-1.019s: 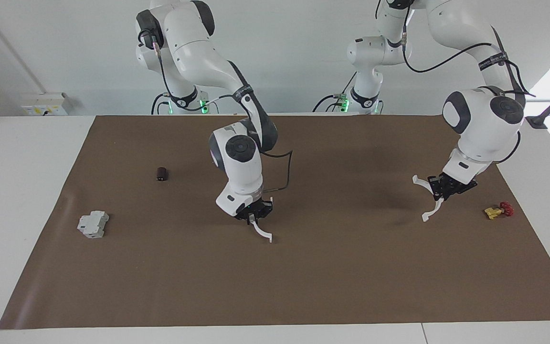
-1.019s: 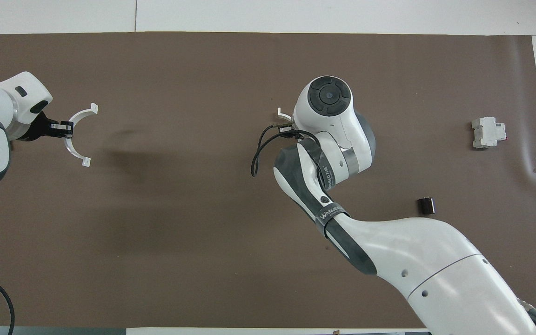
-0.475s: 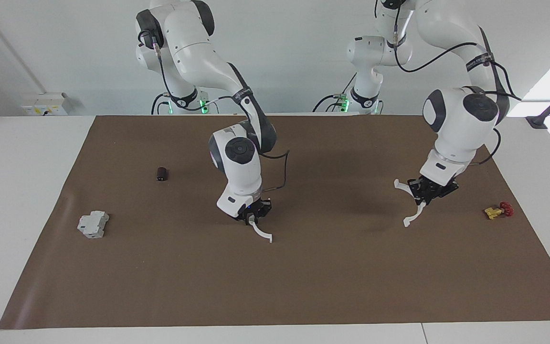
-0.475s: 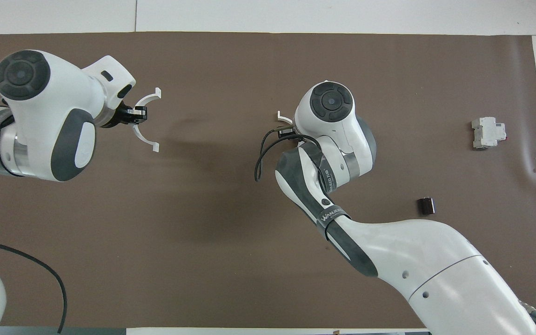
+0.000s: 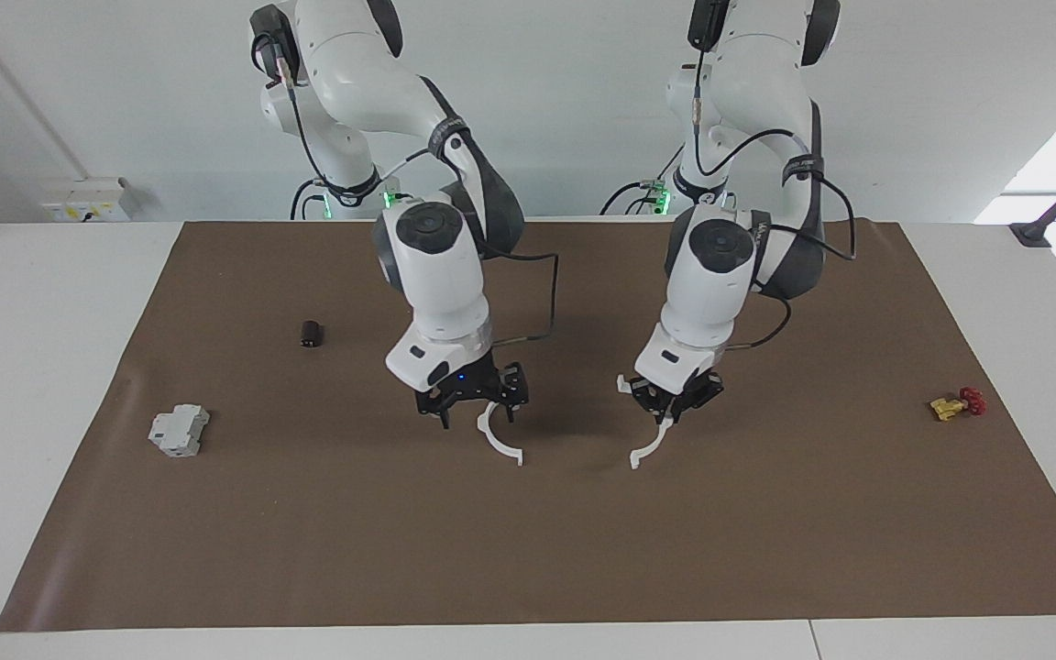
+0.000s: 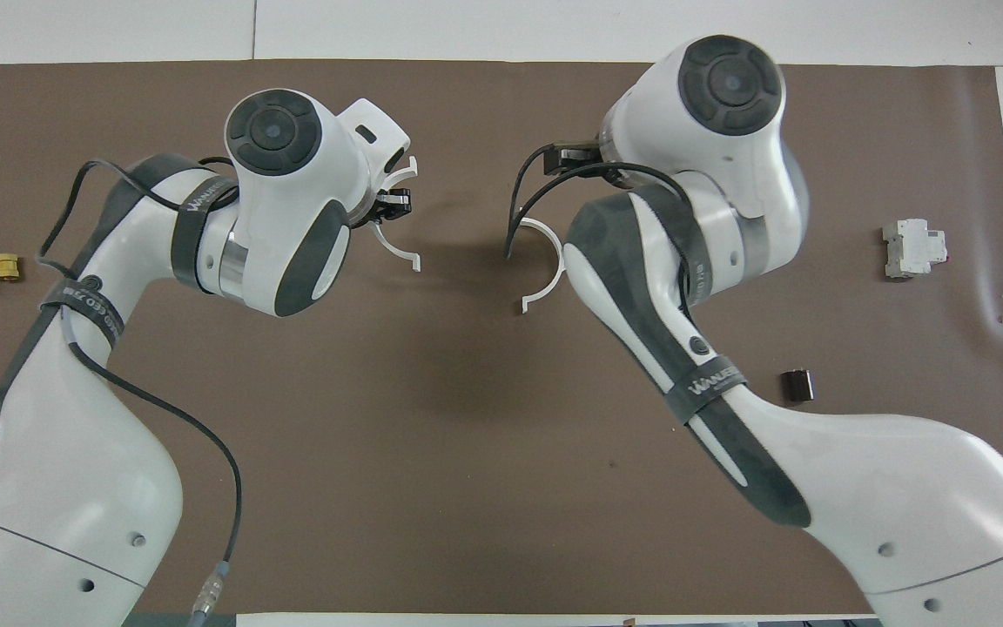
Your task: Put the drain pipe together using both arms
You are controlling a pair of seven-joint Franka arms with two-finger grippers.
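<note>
Drain pipe: two thin white semicircular half-rings with small tabs at their ends, apart, their open sides facing each other near the middle of the facing view.
Free half-ring (image 5: 494, 446): lies flat on the brown-covered table (image 5: 528, 550), just below centre of the frame.
Held half-ring (image 5: 654, 442): beside it toward the left arm's end, tilted, one tab up by the wrist and one low. Whether the low tab touches the table cannot be told.
Right gripper (image 5: 477, 419): over the free half-ring's upper end, fingers spread wide and gripping nothing.
Left gripper (image 5: 672, 410): fingers clenched on the middle of the held half-ring's arc.
Grey block (image 5: 179, 431): at the right arm's end of the table.
Yellow-and-red piece (image 5: 957, 403): at the left arm's end.
Dark cylinder (image 5: 311, 334): higher in the frame than the block.
Overhead view only: both arcs' full curve – the free half-ring (image 6: 554, 277) clear of the right gripper (image 6: 571, 157), the held half-ring (image 6: 399, 250) crossed by the left gripper (image 6: 395, 202).
Facing view only: how high each gripper stands – the overhead hides most of the right one under its wrist.
</note>
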